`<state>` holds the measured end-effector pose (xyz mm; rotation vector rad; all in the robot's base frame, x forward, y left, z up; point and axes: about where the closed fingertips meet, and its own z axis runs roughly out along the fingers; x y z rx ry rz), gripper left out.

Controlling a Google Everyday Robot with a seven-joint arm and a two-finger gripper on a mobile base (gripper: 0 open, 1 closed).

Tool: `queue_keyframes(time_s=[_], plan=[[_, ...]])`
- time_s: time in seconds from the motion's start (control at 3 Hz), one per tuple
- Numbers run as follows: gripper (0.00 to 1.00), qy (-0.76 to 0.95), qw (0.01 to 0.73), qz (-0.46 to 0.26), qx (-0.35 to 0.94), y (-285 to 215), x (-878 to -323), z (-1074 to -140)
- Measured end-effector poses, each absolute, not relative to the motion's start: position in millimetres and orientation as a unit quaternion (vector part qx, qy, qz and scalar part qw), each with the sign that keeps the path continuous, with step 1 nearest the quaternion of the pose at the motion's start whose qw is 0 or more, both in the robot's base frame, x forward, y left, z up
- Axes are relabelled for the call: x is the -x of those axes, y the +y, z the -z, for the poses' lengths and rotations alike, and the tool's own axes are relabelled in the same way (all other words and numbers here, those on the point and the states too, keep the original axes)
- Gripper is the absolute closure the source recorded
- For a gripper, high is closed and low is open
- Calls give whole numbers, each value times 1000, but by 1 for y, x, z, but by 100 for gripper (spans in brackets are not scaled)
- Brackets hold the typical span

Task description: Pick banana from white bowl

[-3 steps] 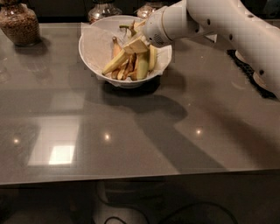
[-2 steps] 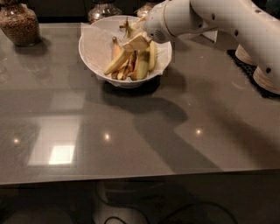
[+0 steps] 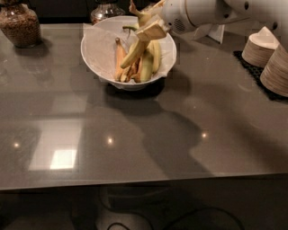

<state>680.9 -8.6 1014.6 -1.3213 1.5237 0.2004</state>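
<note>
The white bowl (image 3: 96,54), lined with white paper, stands at the back middle of the grey table. My gripper (image 3: 147,22) is over the bowl's right half, at rim height, shut on the middle of the slim pale-yellow banana (image 3: 133,53). The banana hangs tilted down to the left, and its lower end is still among the other fruit. An orange-brown banana (image 3: 119,57) and greenish-yellow bananas (image 3: 153,60) lie in the bowl beside it. My white arm reaches in from the upper right.
A jar of brown contents (image 3: 19,24) stands at the back left and a glass jar (image 3: 105,9) behind the bowl. Stacks of beige paper bowls (image 3: 261,47) sit on a black mat at the right edge. A white card (image 3: 216,32) stands behind my arm.
My gripper has risen from down among the bananas to rim height, and the slim banana has tilted up with it, its upper end lifted out of the pile.
</note>
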Motion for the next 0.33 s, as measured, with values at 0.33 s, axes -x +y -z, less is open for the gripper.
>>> queue_keyframes(time_s=[0.33], plan=[[100,634,555,-79,533,-34,-663,-1034]])
